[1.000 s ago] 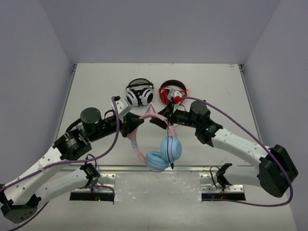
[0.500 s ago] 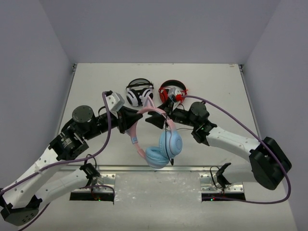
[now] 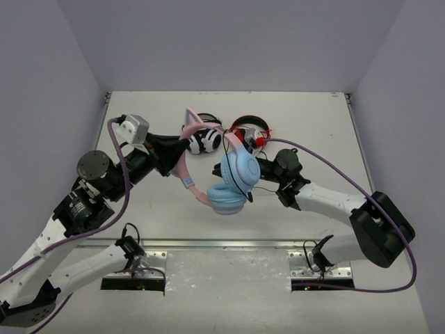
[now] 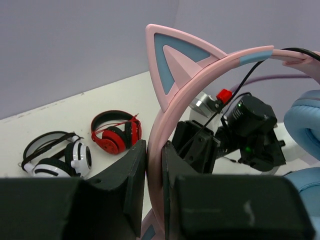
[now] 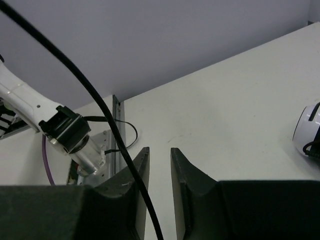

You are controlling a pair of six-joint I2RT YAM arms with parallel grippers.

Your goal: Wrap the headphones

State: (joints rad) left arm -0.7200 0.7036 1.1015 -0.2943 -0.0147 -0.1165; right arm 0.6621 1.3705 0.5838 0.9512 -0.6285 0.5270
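Pink headphones point(image 3: 236, 172) raised higher, tilted over, moved farther back.

I can't read any text, label, brand or number in my three views. The headphones point(image 3: 240, 170) carry no marking I can make out, and neither do the arms point(image 3: 334, 202).

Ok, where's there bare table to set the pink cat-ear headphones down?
Free: the white table's far-right stretch, right of the red-and-black headphones. Also the far strip behind the white-and-black headphones. Crowded: centre, around the pink cat-ear headphones.
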